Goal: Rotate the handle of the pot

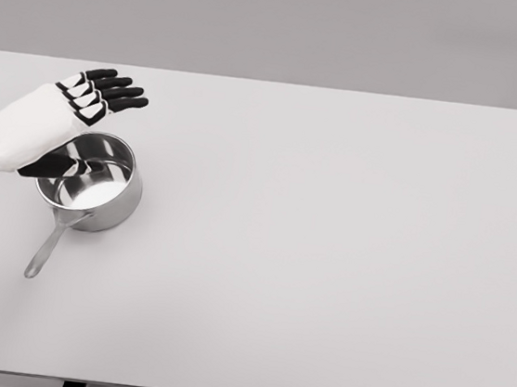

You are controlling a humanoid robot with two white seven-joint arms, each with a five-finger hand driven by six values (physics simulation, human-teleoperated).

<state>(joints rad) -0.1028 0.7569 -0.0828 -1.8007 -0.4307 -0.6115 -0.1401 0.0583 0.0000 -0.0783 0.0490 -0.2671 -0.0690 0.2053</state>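
1. Pot, a shiny steel saucepan, sits upright on the left part of the white table, well apart from the right edge.
2. Its handle is a slim metal bar that runs from the pot's near wall toward the near left, lying low over the tabletop.
3. From the left edge, the left arm reaches in over the pot's far-left rim, its white forearm covering part of that rim.
4. Above the table just beyond the pot hangs the left hand, its black fingers stretched out straight and close together, pointing right; it holds nothing.
5. A dark thumb hangs over the pot's opening; whether it touches the rim cannot be told.
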